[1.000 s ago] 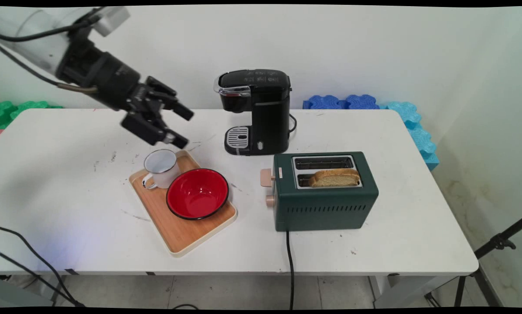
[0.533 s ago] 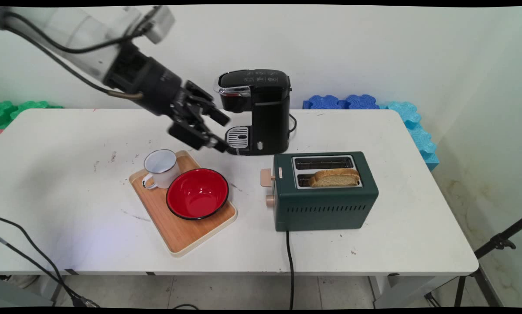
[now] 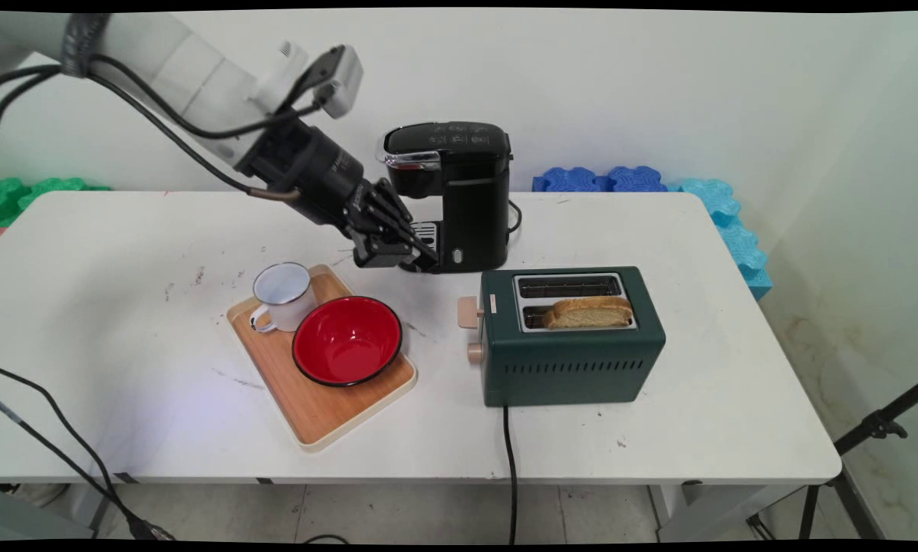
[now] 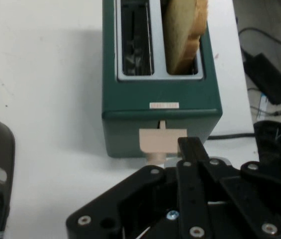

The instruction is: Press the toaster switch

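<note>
My gripper (image 3: pixel 425 261) hangs low over the table in front of the black coffee maker (image 3: pixel 470 192), its fingers shut with nothing between them. In the hand view the gripper (image 4: pixel 190 144) points at the green toaster (image 4: pixel 160 117) and sits just short of its beige lever (image 4: pixel 162 140). A slice of bread (image 4: pixel 184 30) stands in one toaster slot; the other slot is bare. In the main view the toaster (image 3: pixel 574 364) lies right of and nearer than the gripper, with its lever (image 3: pixel 470 312) on the left end and the bread (image 3: pixel 589 312) in the near slot.
A wooden tray (image 3: pixel 313 406) left of the toaster carries a white enamel mug (image 3: pixel 282 295) and a red bowl (image 3: pixel 347 340). The toaster's black cord (image 3: pixel 511 460) runs off the front edge. Blue foam blocks (image 3: pixel 704 207) lie behind the table's right end.
The arm has swung right from above the mug to the coffee maker's front and dropped lower. Its fingers, open before, have shut.
</note>
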Action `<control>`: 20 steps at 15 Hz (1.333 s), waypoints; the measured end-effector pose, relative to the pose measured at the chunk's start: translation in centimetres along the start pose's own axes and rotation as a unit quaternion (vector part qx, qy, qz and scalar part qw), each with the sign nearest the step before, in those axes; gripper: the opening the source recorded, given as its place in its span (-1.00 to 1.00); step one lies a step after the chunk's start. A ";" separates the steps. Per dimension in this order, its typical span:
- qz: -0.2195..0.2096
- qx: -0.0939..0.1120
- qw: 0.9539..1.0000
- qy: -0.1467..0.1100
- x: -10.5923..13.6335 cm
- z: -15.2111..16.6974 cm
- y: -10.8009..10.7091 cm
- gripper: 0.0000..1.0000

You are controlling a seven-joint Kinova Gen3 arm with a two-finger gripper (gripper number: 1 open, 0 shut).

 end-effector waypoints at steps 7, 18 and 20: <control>0.007 -0.004 1.000 -0.026 0.4 2.3 -0.2 -1.00; 0.004 -0.006 0.999 -0.040 0.2 5.0 -0.1 -1.00; 0.003 -0.006 0.999 -0.041 0.0 5.4 -0.1 -1.00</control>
